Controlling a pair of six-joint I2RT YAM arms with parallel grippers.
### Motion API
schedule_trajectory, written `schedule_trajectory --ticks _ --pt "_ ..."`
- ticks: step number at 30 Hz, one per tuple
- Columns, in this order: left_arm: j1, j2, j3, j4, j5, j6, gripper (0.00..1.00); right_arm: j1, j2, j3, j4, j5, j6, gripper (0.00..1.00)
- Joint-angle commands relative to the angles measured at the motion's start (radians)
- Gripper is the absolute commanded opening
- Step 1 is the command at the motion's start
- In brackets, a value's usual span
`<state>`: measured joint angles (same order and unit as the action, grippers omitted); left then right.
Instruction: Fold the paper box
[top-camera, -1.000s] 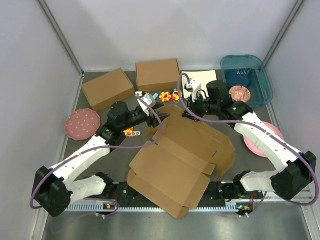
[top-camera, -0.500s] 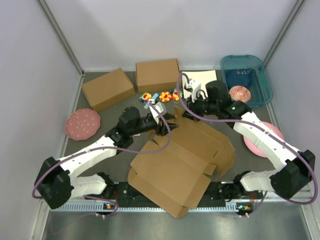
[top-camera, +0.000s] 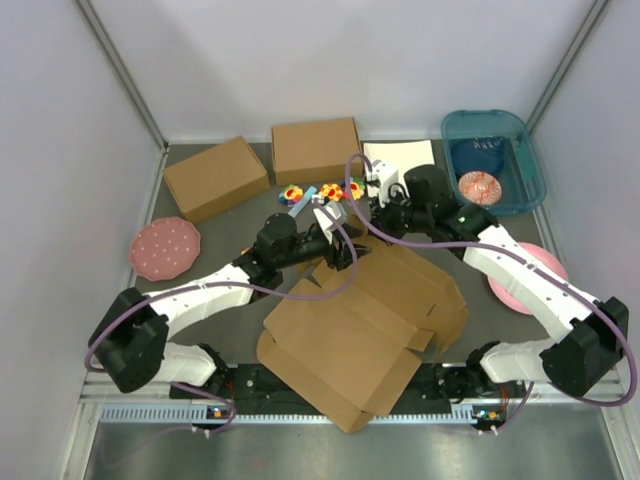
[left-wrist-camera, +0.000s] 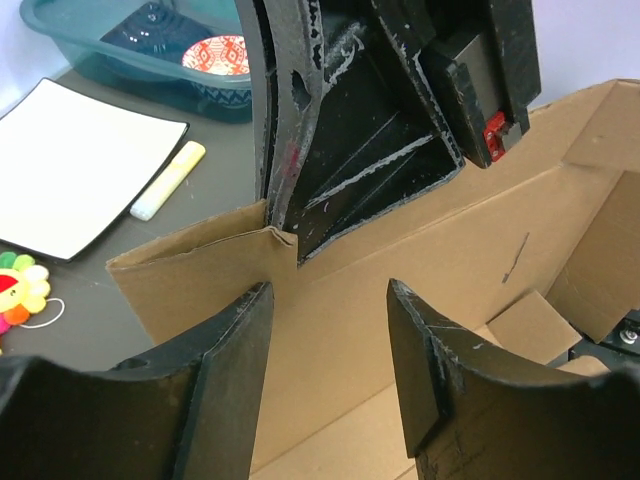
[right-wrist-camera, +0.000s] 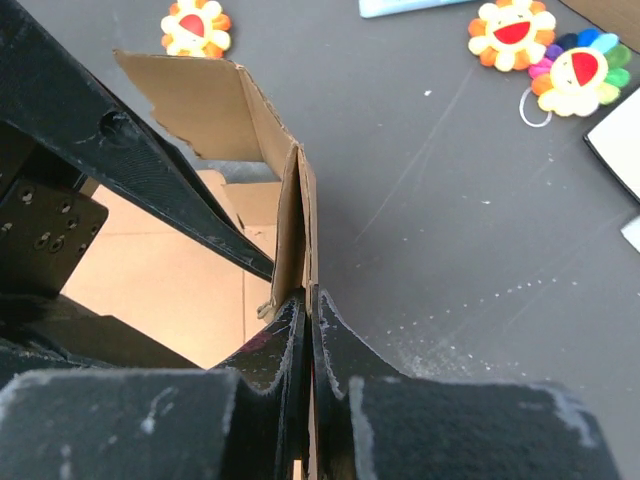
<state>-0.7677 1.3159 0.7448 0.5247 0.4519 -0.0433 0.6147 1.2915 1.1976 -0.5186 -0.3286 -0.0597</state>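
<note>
The paper box (top-camera: 350, 325) is a large brown die-cut cardboard sheet lying mid-table, its far wall (left-wrist-camera: 180, 275) folded upright. My right gripper (right-wrist-camera: 308, 295) is shut on the top edge of that doubled wall (right-wrist-camera: 290, 200); from above it sits at the sheet's far side (top-camera: 362, 215). My left gripper (left-wrist-camera: 330, 330) is open just inside the wall, facing it, with only cardboard beyond its fingers and nothing held. From above it hangs close beside the right one (top-camera: 338, 243). A side flap (right-wrist-camera: 200, 105) stands up beyond the wall.
Two ready-made brown boxes (top-camera: 215, 177) (top-camera: 315, 150) stand at the back left. A white sheet (top-camera: 400, 158) with a yellow marker (left-wrist-camera: 167, 180), flower toys (top-camera: 330, 190), a teal bin (top-camera: 495, 160) and pink plates (top-camera: 163, 248) (top-camera: 530, 278) ring the sheet.
My left arm has moved a little right and down, bringing its open gripper closer to the raised far wall beside the right gripper. The right gripper has stayed shut on the wall.
</note>
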Motion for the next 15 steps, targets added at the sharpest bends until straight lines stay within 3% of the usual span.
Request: schedule_trajectory --ticks 1,4,8,15 --pt "-0.005 0.069 0.057 0.096 -0.027 -0.036 0.55 0.045 0.002 0.000 0.045 -0.030 0.015 0.00" --pt "-0.007 0.072 0.062 0.098 -0.062 -0.027 0.56 0.053 -0.001 0.000 0.042 -0.020 0.017 0.00" --pt "-0.005 -0.015 -0.004 0.087 -0.133 0.035 0.64 0.054 -0.009 0.003 0.031 0.000 0.012 0.00" --pt "-0.007 -0.358 -0.152 -0.078 -0.335 0.132 0.73 0.054 -0.012 0.028 0.002 0.029 -0.017 0.00"
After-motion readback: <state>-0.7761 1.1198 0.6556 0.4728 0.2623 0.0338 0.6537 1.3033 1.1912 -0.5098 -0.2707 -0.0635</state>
